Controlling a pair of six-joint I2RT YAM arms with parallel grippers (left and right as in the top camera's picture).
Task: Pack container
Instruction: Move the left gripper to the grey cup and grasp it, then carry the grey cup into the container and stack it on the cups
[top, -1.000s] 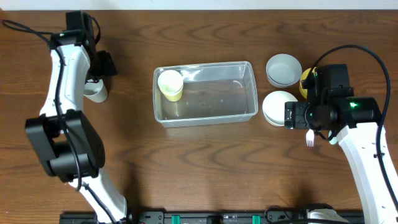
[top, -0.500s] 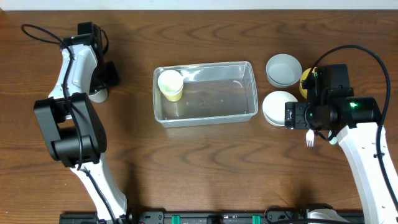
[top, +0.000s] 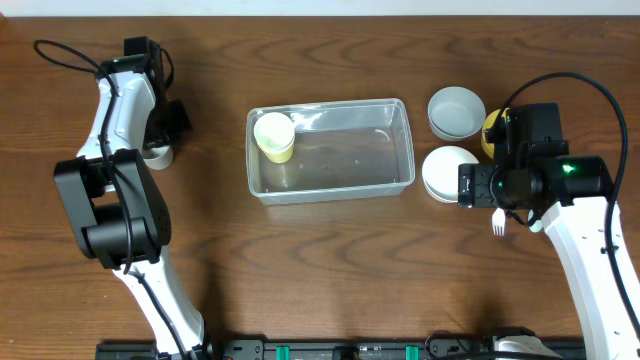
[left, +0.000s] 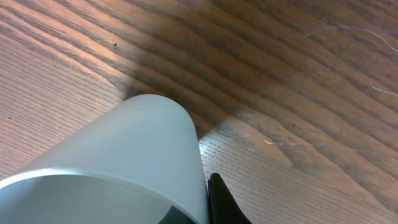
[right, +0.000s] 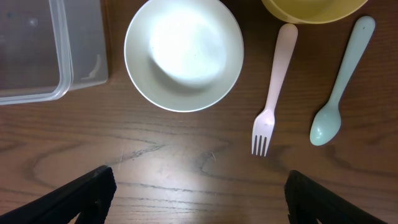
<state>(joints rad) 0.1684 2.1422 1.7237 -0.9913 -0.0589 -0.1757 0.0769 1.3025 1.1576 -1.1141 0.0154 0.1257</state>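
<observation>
At the far left our left hand (top: 158, 140) sits over a pale cup (left: 118, 165) on the surface (top: 330, 260), the cup close against 1 finger, though we cannot tell whether it is gripped. The container (top: 331, 150) lies mid-surface with a yellow cup (top: 274, 136) in its left end. At the right, our right hand (right: 199, 193) hovers spread wide above a white bowl (right: 183, 53), a pink fork (right: 272, 99) and a green spoon (right: 339, 84).

Left pincer (top: 160, 140) grip largely unseen
</observation>
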